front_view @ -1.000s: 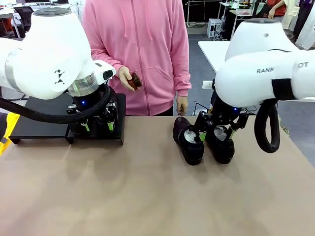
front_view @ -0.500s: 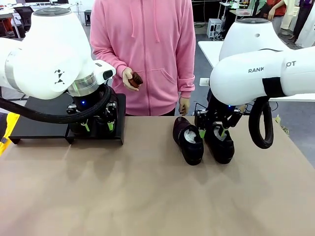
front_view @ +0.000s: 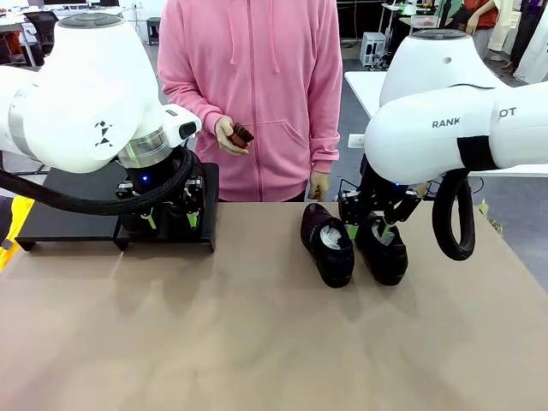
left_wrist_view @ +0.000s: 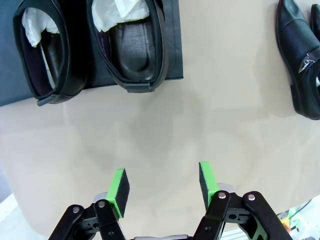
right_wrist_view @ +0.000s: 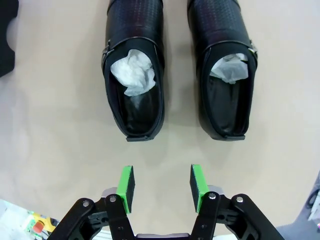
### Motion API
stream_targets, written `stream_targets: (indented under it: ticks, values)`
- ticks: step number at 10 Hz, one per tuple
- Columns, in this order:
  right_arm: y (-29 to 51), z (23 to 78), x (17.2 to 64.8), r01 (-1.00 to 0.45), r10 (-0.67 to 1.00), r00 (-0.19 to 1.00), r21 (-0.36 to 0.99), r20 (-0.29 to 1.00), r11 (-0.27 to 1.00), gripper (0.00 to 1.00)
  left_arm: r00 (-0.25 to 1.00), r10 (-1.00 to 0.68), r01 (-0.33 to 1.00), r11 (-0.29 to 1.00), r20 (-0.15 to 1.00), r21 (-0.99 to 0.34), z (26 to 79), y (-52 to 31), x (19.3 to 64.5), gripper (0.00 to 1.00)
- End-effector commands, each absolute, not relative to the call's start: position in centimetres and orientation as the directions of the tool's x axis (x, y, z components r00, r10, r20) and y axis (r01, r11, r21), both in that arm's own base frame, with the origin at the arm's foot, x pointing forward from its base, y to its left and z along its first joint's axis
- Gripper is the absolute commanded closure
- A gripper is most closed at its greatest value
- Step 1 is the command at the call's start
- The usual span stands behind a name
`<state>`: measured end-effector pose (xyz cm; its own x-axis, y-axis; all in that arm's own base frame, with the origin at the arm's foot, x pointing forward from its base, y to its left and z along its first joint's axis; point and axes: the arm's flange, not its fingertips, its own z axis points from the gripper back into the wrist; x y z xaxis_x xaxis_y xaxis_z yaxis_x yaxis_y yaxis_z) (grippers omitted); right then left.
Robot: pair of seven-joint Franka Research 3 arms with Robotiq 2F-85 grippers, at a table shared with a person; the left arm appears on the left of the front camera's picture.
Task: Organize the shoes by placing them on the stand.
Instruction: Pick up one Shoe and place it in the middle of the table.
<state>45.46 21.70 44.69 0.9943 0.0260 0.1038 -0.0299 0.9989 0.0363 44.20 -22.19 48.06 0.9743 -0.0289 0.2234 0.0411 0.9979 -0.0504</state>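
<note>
Two black dress shoes (front_view: 329, 248) lie side by side on the bench (front_view: 257, 342), right gripper (front_view: 368, 229) low over them. Left gripper (front_view: 171, 221) at the stand (front_view: 77, 184). A person's hand (front_view: 228, 137) holds a brown brush (front_view: 242, 134).

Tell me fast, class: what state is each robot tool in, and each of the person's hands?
Left tool: open, empty.
Right tool: open, empty.
Person's raised hand: holding a small brown brush.
Person's lowered hand: hanging, looks empty.
</note>
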Motion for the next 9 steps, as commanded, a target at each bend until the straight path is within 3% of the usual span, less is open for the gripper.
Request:
stream_targets:
  ticks: [1,3,9]
  values:
    - [21.5,44.7,45.6,-0.057,0.053,0.993,0.039,0.103,0.998,0.40,0.974,-0.029,0.042,0.998,0.225,-0.050,48.2,-22.1,44.3,0.26]
    - [21.8,44.6,45.4,-0.036,0.032,0.994,0.036,0.102,0.999,0.40,0.974,-0.029,0.042,0.998,0.225,-0.050,48.2,-22.1,44.3,0.26]
    - [22.5,40.3,51.6,-0.063,0.059,0.988,0.024,0.143,0.998,0.40,0.974,-0.029,0.042,0.998,0.225,-0.050,48.2,-22.1,44.3,0.26]
